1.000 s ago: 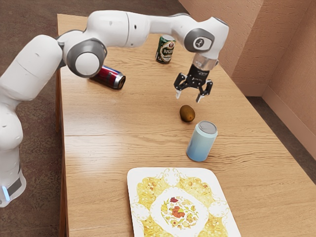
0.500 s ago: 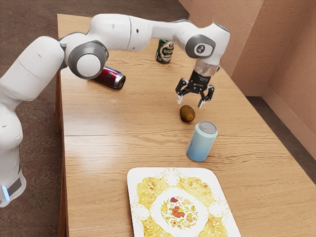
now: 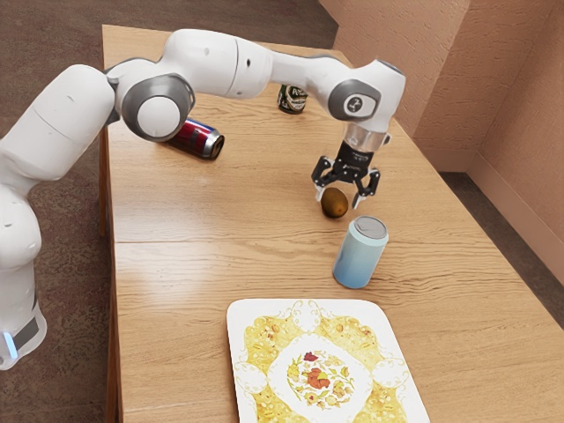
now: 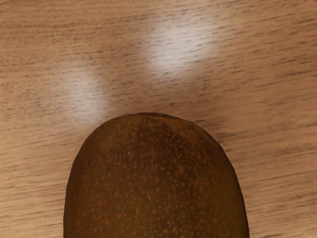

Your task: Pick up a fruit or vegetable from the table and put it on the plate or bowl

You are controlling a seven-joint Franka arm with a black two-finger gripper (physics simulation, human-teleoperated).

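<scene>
You have the end effector [image 3: 340, 195] open and empty just right of frame centre, with the kiwi [image 3: 334, 204] lying on the worktop [image 3: 220, 238] directly beneath its spread fingers, long axis apparently crosswise to the closing line.

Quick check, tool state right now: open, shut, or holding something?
Tool: open, low over the kiwi, holding nothing; the kiwi lies on the table.

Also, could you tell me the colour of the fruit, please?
The kiwi is speckled brown; clearest in the wrist view.
</scene>
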